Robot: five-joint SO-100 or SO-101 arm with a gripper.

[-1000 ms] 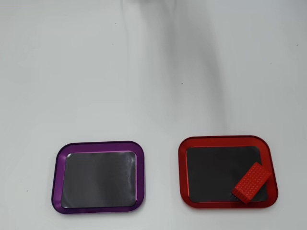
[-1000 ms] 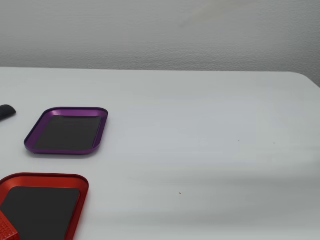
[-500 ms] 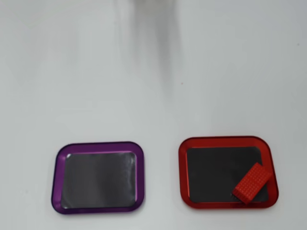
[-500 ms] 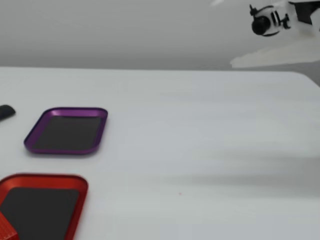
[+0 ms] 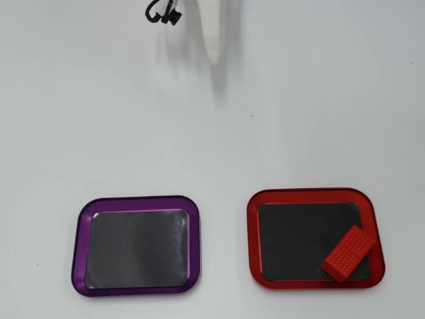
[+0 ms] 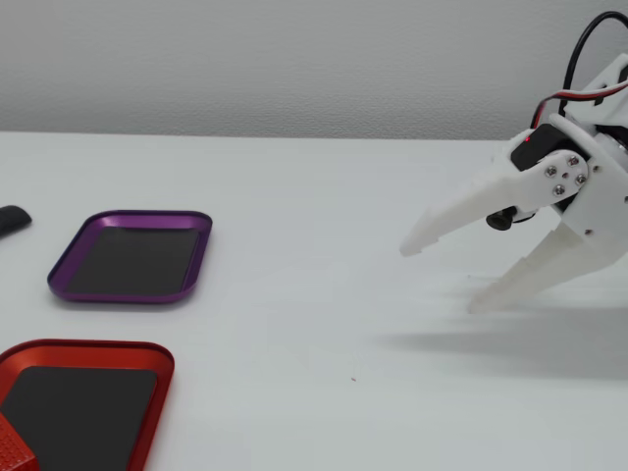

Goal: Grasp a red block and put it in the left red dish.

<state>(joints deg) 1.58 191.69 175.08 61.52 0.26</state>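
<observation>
Lying studded red block (image 5: 348, 254), glossy red dish (image 5: 251, 229)

Looking like a lab or test bench: bare white worktop (image 6: 324, 196) sitting against a plain pale wall (image 6: 294, 59), a white 3D-printed arm (image 6: 564, 211) trailing exposed wiring, two coloured sorting trays lying out.

red dish (image 5: 315, 195): glossy metallic rim, matt black floor | red block (image 5: 346, 253): studded plastic | fingers (image 6: 446, 218): matt white plastic
</observation>
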